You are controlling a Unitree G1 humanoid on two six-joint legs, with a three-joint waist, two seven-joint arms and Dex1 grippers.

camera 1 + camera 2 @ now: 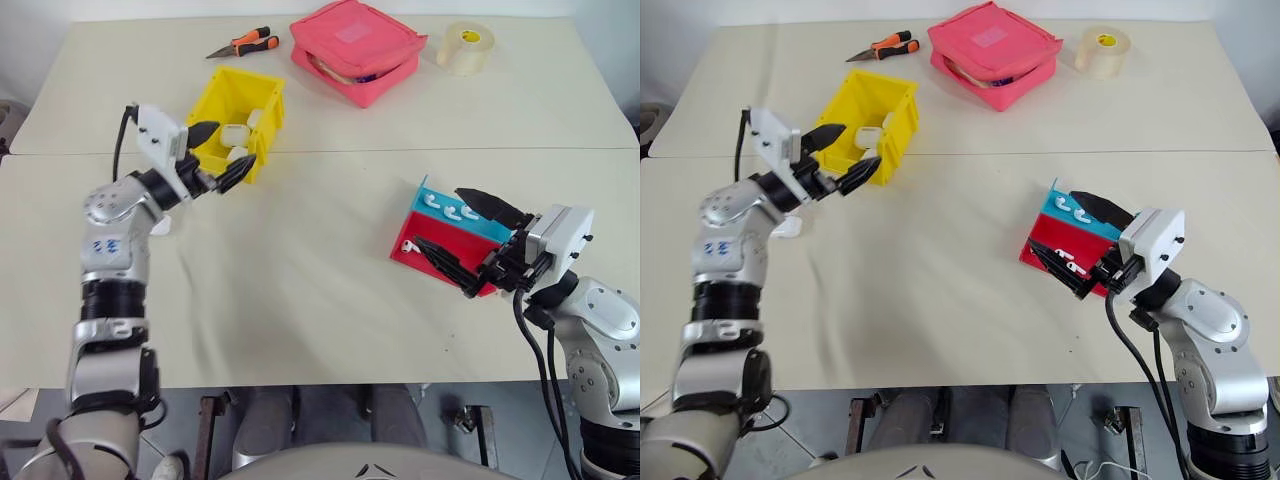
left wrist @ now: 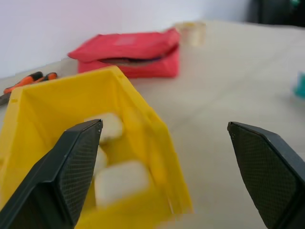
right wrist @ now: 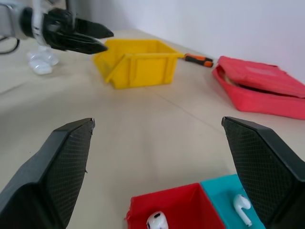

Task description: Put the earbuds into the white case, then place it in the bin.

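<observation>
No writing can be read. Both the left gripper (image 1: 218,153) by the bin (image 1: 225,97) and the right gripper (image 1: 466,238) have jaws wide apart, holding nothing.

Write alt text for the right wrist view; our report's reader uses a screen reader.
The open right hand hovers over a red-and-blue tray holding earbuds. Beyond it on the table, the left hand reaches over the yellow bin.
</observation>
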